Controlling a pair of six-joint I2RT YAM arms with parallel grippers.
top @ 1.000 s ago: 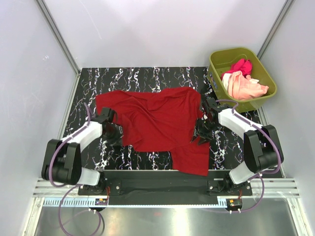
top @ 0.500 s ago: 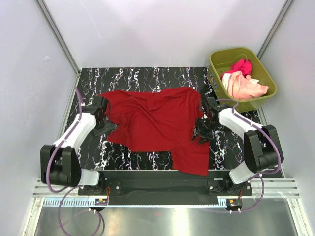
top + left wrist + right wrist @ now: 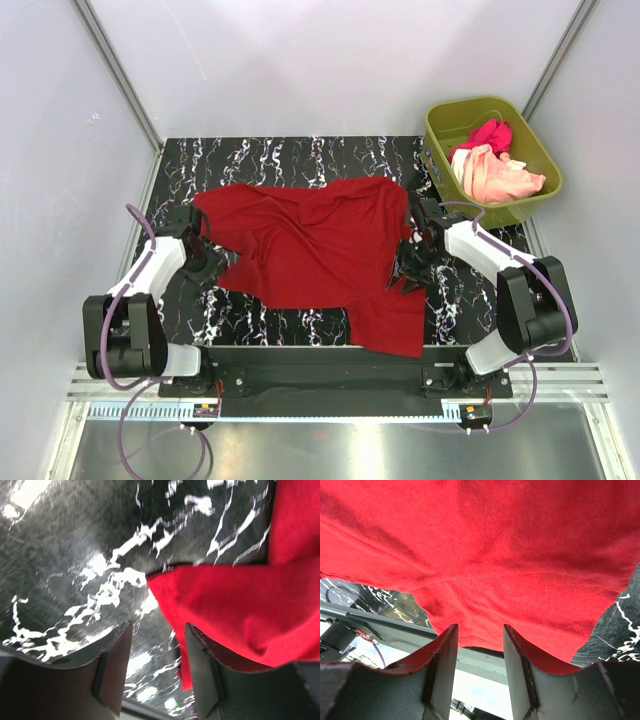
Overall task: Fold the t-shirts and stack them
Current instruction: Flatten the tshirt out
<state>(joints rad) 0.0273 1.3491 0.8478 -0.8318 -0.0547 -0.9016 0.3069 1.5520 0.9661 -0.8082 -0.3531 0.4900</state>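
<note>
Deep red cloth covers the middle of the black marbled table point(image 3: 280, 160) in the top view. This is the red t-shirt point(image 3: 310, 245), lying rumpled and open with its long axis running left to right between the two grippers. One flap trails toward the near edge, below the right gripper point(image 3: 410, 270). That gripper sits at the shirt's right border. The left gripper point(image 3: 208, 262) sits at the shirt's left border, over bare table just beside the cloth. There are three shirts. The red one is on the table. The magenta t-shirt point(image 3: 487, 133) and the peach t-shirt point(image 3: 495, 175) are bundled in the single olive tub point(image 3: 437, 140), beyond and to the right of the right gripper.

In the left wrist view, the left gripper point(image 3: 157, 630) has its jaws apart with marbled table point(image 3: 75, 555) and a strip of the red t-shirt showing in the gap, so it grips nothing. A corner of the red t-shirt point(image 3: 240, 610) comes in from the right, ahead of the tips. It passes behind the right-hand finger, and the left-hand one of the fingers point(image 3: 115, 670) is clear of it. Whether the cloth touches the finger cannot be told.

In the right wrist view, the right gripper point(image 3: 479, 630) also has its jaws apart, with nothing clamped between them. The red t-shirt point(image 3: 495, 555) fills the view ahead of the fingers point(image 3: 442, 670), its edge lying right at the fingertips. A strip of table point(image 3: 615, 630) shows off to the right.
</note>
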